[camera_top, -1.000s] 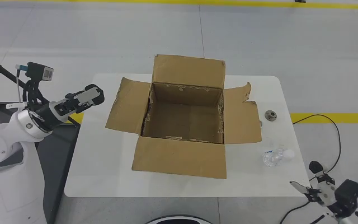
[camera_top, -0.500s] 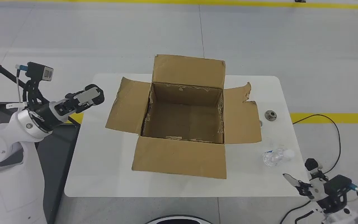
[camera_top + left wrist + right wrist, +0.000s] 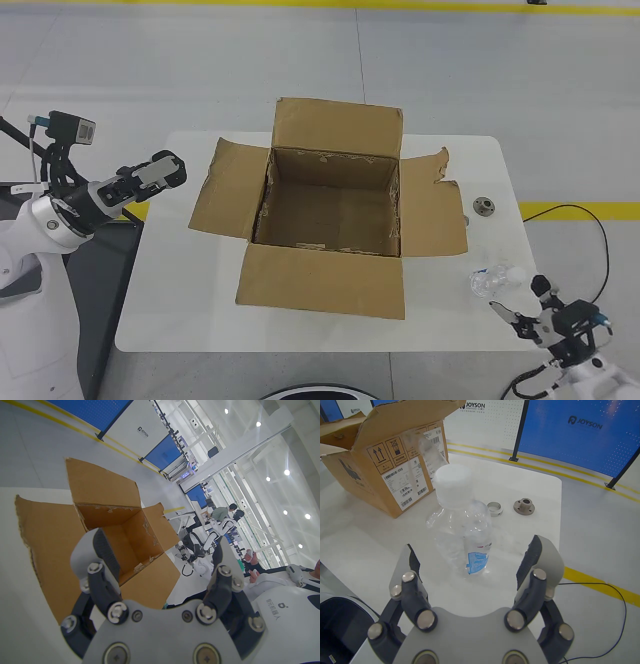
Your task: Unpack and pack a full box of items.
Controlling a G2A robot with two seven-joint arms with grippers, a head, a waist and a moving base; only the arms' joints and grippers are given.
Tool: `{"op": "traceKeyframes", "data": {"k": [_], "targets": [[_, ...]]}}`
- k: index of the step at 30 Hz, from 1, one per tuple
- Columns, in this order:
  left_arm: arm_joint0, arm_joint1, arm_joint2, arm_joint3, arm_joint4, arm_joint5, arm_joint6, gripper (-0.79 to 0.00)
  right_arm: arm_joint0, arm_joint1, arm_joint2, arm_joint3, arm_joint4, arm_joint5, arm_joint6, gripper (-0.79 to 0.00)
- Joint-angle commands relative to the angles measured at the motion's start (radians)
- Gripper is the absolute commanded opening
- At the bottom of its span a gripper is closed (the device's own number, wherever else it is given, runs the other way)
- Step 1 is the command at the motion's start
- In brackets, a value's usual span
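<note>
Corrugated brown cardboard box (image 3: 330, 220), flaps splayed, sits on the white table (image 3: 180, 300). A crumpled clear plastic bottle (image 3: 462, 530), white-capped, rests beside it. The right gripper (image 3: 473, 546) hangs near the bottle, jaws wide and empty. The left gripper (image 3: 160, 538) is also spread, holding nothing.

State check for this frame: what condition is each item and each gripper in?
Cardboard box: open, flaps spread, nothing seen inside.
Plastic bottle: cap on, resting on the table, not gripped.
Metal ring: lying flat on the table.
Flange: lying flat, hub up.
Left gripper: open, empty.
Right gripper: open, empty, facing the bottle.
</note>
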Motion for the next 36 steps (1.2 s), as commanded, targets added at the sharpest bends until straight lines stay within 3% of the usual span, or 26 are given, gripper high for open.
{"op": "traceKeyframes", "data": {"k": [1, 8, 15, 22, 30, 33, 36], "targets": [[0.0, 0.0, 0.0, 0.0, 0.0, 0.0, 0.0, 0.0, 0.023, -0.003, -0.014, 0.009, -0.011, -0.005, 0.006, 0.0], [0.0, 0.0, 0.0, 0.0, 0.0, 0.0, 0.0, 0.0, 0.108, -0.014, -0.067, 0.044, -0.044, -0.016, 0.035, 0.0], [0.0, 0.0, 0.0, 0.0, 0.0, 0.0, 0.0, 0.0, 0.156, -0.022, -0.115, 0.064, -0.087, -0.068, 0.067, -0.16], [0.0, 0.0, 0.0, 0.0, 0.0, 0.0, 0.0, 0.0, 0.157, -0.031, -0.124, 0.071, -0.099, -0.073, 0.071, -0.185], [0.0, 0.0, 0.0, 0.0, 0.0, 0.0, 0.0, 0.0, 0.163, -0.037, -0.094, 0.075, -0.089, -0.094, 0.067, -0.095], [0.0, 0.0, 0.0, 0.0, 0.0, 0.0, 0.0, 0.0, 0.174, -0.037, -0.084, 0.075, -0.106, -0.131, 0.058, 0.0], [0.0, 0.0, 0.0, 0.0, 0.0, 0.0, 0.0, 0.0, 0.188, -0.038, -0.081, 0.075, -0.112, -0.164, 0.061, 0.0]]}}
